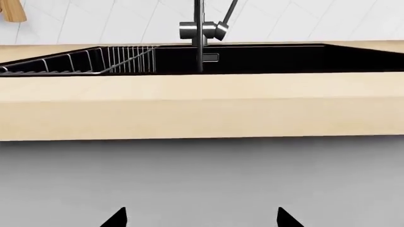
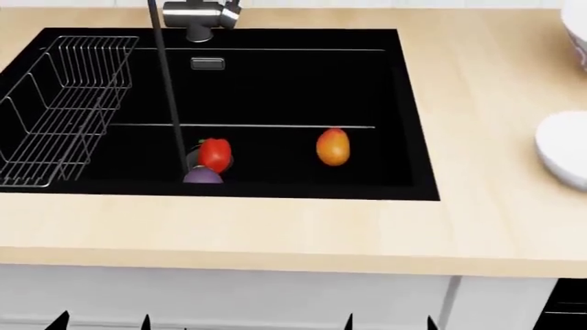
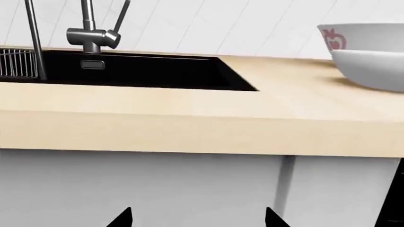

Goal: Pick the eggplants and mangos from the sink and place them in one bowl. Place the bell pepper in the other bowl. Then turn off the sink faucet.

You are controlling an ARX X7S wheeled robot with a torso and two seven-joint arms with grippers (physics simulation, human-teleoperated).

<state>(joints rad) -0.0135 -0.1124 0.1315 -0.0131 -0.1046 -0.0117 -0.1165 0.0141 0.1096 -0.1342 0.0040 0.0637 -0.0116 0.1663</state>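
From the head view, the black sink [image 2: 403, 103] is set into a pale wooden counter [image 2: 275, 234]. On the sink floor, the red bell pepper [image 2: 214, 154] sits toward 7 o'clock of the basin, touching the eggplant [image 2: 203, 177], which peeks out just below it with only its purple top showing. The mango [image 2: 333, 147] lies well apart from them, toward 4 o'clock of the basin. The faucet [image 2: 197, 17] stands at the sink's 12 o'clock edge, its dark tube running down across the basin toward the pepper. A wire rack [image 2: 55, 103] fills the 9 o'clock side. At 3 o'clock on the counter, the smaller bowl [image 2: 564, 148] is cut off by the frame edge, with the larger bowl [image 2: 576, 31] beyond it at 2 o'clock. Both grippers show only as dark fingertip points at the bottom edge: the left gripper [image 2: 102, 321] and the right gripper [image 2: 390, 321], each with its tips spread apart and nothing between them.

In the left wrist view, the left gripper [image 1: 202, 218] has its tips wide apart, facing the grey cabinet front [image 1: 202, 179] below the counter, with the faucet [image 1: 200, 29] straight ahead.

In the right wrist view, the right gripper [image 3: 197, 217] is likewise spread and empty. The two bowls sit apart in sight on the counter, the smaller bowl [image 3: 372, 68] in front of the larger bowl [image 3: 366, 35].
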